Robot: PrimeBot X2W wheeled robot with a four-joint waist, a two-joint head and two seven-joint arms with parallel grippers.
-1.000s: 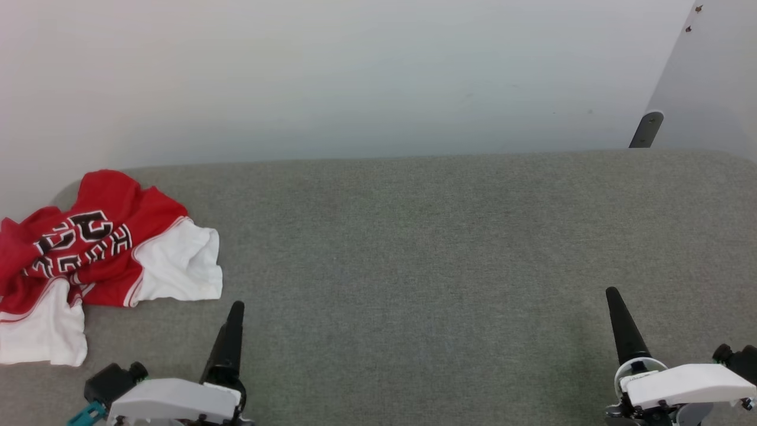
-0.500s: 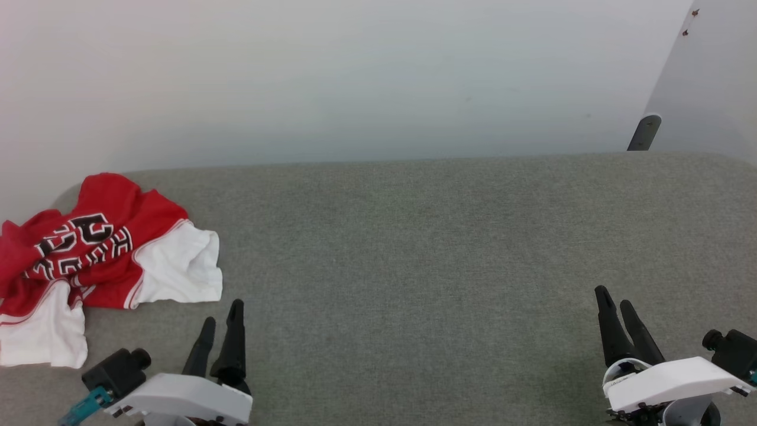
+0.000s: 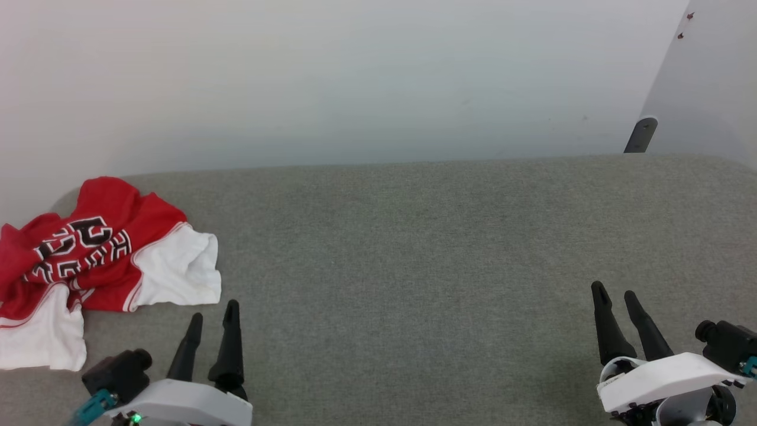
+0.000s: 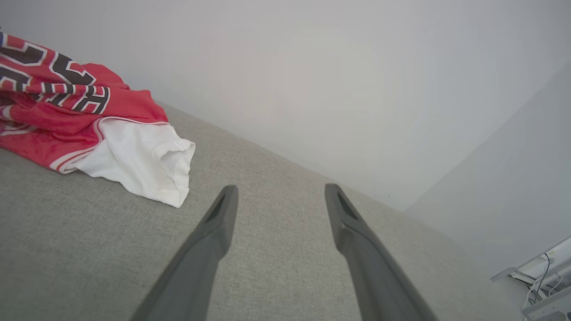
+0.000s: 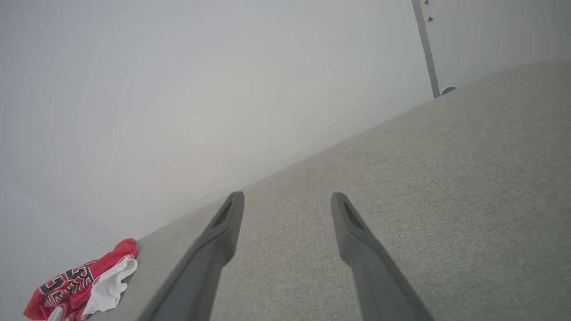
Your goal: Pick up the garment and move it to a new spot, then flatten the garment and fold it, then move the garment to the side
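Two grippers low in frame: left gripper (image 3: pixel 213 310), right gripper (image 3: pixel 613 289), both spread wide, empty. Crumpled red jersey (image 3: pixel 100 260) at left edge on grey fabric surface (image 3: pixel 414 236), just beyond left gripper. Best: pinch bunched red body, not loose white sleeve (image 3: pixel 177 269); lift clear before carrying centre.

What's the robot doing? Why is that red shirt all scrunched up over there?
Nothing is being held right now. The red and white shirt lies crumpled at the far left of the grey padded surface, next to the wall. The robot's left hand is open and close to the shirt, not touching it. Its right hand is open too, far over on the other side. Picking up, flattening and folding are not yet done.
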